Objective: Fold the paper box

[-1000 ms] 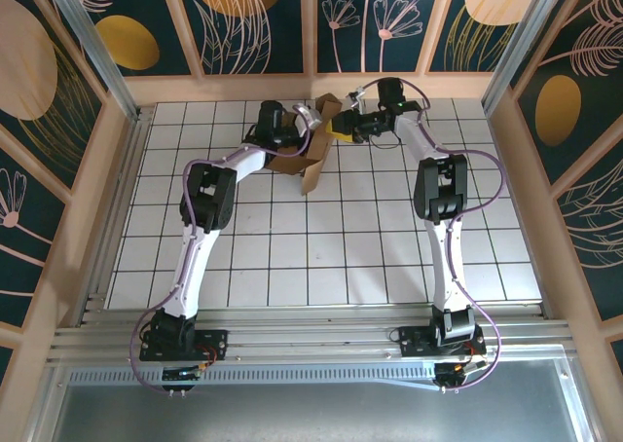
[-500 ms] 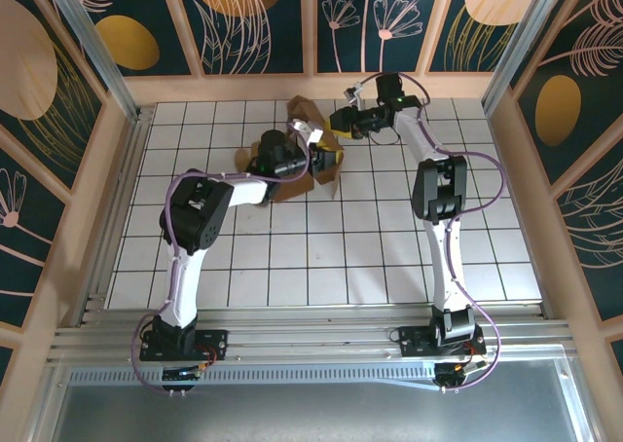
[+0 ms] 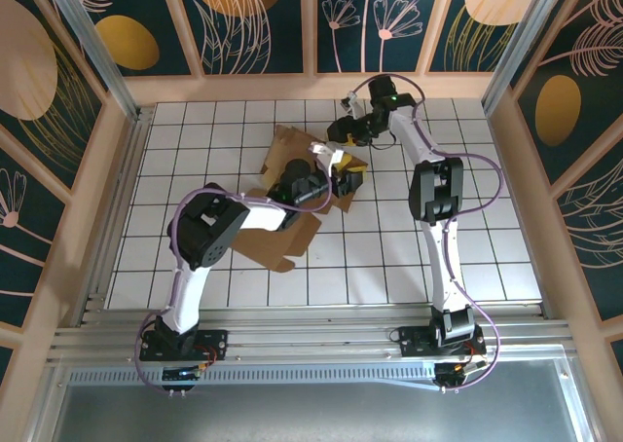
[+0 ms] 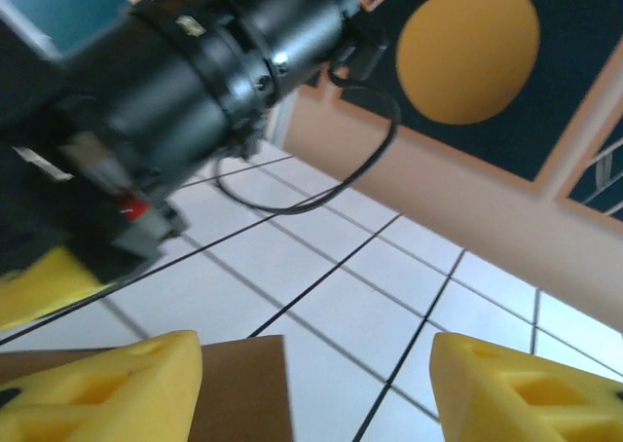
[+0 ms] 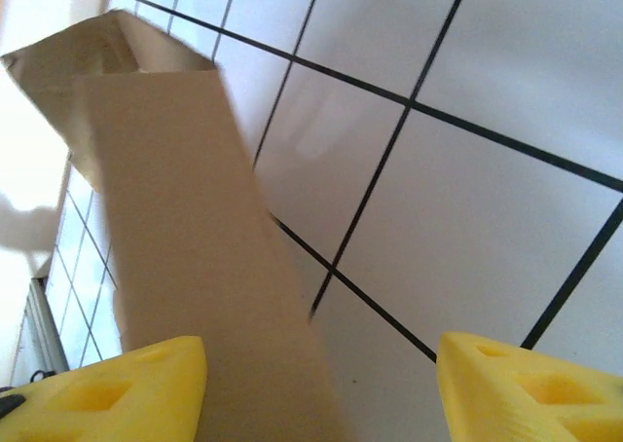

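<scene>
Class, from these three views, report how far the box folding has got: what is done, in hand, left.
Done: little. The paper box lies as a mostly open sheet, with a flap or two bent up. In hand: nothing is gripped. The left gripper and right gripper hang open beside the sheet. Left: raising the walls and tucking the tabs.

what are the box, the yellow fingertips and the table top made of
Box: brown cardboard by the look, matte, with creased flaps and raw cut edges. Fingertips: yellow, matte, with moulded hollows, likely foam or soft plastic; I cannot tell which. Table top: white glossy squares with dark lines, a faint sheen; tile or a printed sheet.
</scene>
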Motion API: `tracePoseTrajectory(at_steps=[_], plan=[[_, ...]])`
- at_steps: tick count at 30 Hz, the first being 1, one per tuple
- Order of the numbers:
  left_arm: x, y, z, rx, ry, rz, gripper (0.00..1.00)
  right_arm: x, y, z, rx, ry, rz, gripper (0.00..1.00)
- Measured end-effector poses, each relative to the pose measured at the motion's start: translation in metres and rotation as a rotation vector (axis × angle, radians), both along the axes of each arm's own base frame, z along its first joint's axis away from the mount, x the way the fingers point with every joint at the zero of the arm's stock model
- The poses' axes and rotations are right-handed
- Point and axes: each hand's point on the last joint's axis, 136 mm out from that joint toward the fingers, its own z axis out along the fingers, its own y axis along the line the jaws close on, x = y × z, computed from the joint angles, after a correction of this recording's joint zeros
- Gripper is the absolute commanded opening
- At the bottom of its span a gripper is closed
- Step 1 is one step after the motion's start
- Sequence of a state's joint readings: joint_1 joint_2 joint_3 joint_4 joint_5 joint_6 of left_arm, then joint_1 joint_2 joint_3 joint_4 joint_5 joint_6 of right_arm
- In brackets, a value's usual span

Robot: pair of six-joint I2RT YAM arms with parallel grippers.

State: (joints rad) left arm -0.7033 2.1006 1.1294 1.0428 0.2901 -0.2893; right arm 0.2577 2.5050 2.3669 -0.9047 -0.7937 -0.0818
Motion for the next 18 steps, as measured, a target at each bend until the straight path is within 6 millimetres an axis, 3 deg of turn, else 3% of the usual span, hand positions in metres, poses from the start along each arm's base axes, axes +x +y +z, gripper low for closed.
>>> tracePoseTrajectory(at_steps=[3, 8, 13, 15, 18], plan=[[-0.007, 0.019, 0.014, 0.029, -0.032, 0.040, 0.73, -0.003, 0.004, -0.003, -0.015, 0.004, 0.006, 0.65], [-0.025, 0.051, 0.059, 0.050, -0.085, 0.112, 0.73, -0.008, 0.011, 0.012, 0.015, -0.014, 0.019, 0.67], [-0.024, 0.089, 0.094, 0.123, 0.062, 0.289, 0.66, -0.011, 0.003, 0.015, -0.022, -0.060, -0.017, 0.74], [-0.028, 0.106, 0.096, 0.144, 0.142, 0.354, 0.65, -0.008, -0.006, 0.007, -0.092, -0.099, -0.053, 0.76], [-0.043, 0.130, 0.075, 0.194, 0.271, 0.408, 0.65, 0.003, -0.018, -0.004, -0.207, -0.185, -0.088, 0.78]])
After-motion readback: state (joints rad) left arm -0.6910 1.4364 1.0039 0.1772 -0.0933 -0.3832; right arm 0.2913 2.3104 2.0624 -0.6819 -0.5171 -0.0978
